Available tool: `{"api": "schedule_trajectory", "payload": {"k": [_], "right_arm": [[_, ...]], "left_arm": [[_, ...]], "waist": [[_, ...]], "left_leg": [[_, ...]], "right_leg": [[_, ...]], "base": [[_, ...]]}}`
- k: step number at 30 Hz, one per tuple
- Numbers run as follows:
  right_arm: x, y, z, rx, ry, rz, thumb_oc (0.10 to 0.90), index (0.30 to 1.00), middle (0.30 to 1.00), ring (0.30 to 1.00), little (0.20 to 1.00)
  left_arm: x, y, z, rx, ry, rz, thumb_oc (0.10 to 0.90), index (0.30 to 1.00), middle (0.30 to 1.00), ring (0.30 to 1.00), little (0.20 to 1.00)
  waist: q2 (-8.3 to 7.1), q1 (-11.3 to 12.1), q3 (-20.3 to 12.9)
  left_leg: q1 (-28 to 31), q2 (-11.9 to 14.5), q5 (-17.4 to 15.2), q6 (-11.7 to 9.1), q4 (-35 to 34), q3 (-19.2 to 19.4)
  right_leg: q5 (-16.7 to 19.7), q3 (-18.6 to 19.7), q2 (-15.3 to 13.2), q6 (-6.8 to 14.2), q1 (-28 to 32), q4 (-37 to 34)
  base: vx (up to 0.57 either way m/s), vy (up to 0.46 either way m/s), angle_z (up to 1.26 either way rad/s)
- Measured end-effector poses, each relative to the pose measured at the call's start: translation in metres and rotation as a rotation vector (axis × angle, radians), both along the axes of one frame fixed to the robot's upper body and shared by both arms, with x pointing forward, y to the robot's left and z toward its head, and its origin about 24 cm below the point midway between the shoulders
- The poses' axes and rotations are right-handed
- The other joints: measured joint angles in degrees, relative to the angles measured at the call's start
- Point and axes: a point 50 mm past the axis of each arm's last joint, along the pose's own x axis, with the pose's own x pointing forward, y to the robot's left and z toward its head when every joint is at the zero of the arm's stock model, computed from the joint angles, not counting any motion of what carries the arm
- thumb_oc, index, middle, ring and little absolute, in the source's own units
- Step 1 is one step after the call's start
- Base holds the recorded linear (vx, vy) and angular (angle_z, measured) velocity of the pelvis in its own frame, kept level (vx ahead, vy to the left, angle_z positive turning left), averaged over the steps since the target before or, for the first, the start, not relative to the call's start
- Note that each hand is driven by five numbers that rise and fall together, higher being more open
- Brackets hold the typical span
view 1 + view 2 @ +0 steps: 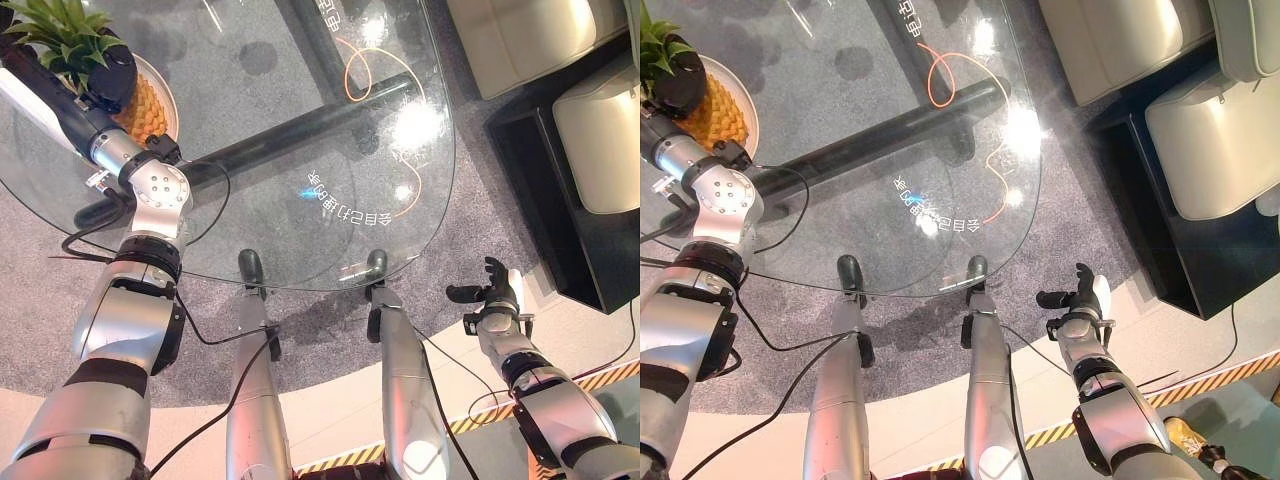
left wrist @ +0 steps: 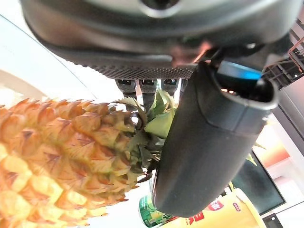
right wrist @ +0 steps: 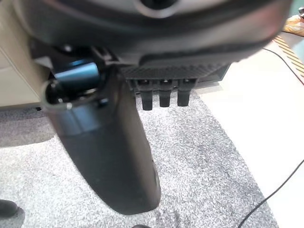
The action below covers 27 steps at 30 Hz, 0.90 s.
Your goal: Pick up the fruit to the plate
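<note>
While the golden-brown, scaly pineapple with its green leafy crown [image 1: 140, 105] lies on the round white plate [image 1: 168, 95] at the upper left of the head views, the dark left hand [image 1: 105, 72] sits over the fruit where the crown meets the body. Seen from the left wrist camera, that hand's thumb [image 2: 204, 152] stands beside the crown leaves and the fingers [image 2: 148, 88] reach behind them, but whether they close on the pineapple or merely lie near it cannot be told. Plate and fruit rest near the left edge of the rounded clear glass tabletop [image 1: 330, 150], which carries glare spots and stands on a dark tubular frame [image 1: 300, 135] over grey carpet [image 1: 330, 330]. A green and yellow printed container [image 2: 204, 213] shows in the lower part of the left wrist view, past the thumb. Low at the right of the head views, off the table and above the carpet's edge, the dark right hand [image 1: 495, 292] hangs with fingers loosely extended and empty. Cream-coloured cushioned seats [image 1: 530, 35] and a black low cabinet [image 1: 570, 210] occupy the upper right.
</note>
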Motion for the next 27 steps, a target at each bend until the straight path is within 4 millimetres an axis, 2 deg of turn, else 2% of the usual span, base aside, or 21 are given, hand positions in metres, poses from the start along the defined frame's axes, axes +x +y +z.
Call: {"api": "schedule_trajectory", "payload": {"k": [18,27], "right_arm": [[0.0003,-0.0003,0.0014,-0.008,-0.018,-0.009,0.800,0.900,0.900,0.900,0.900],[0.0005,-0.0002,0.0020,-0.009,-0.025,-0.009,0.800,0.900,0.900,0.900,0.900]], "left_arm": [[-0.0015,-0.0022,0.0021,0.008,-0.033,-0.016,0.756,0.862,0.862,0.862,0.856],[-0.0038,-0.0030,-0.0052,0.012,-0.042,-0.034,0.734,0.844,0.844,0.844,0.834]], "waist": [[0.00,1.4,0.0],[0.01,1.6,0.0]], "left_leg": [[-0.4,0.0,0.0,0.0,-0.1,-0.1],[-0.4,0.0,0.0,0.0,-0.2,-0.2]], "right_leg": [[0.0,-0.1,0.0,0.0,-0.3,0.0],[0.0,-0.2,0.0,0.0,-0.3,0.0]], "base": [[0.00,0.000,0.00],[0.00,0.000,0.00]]}}
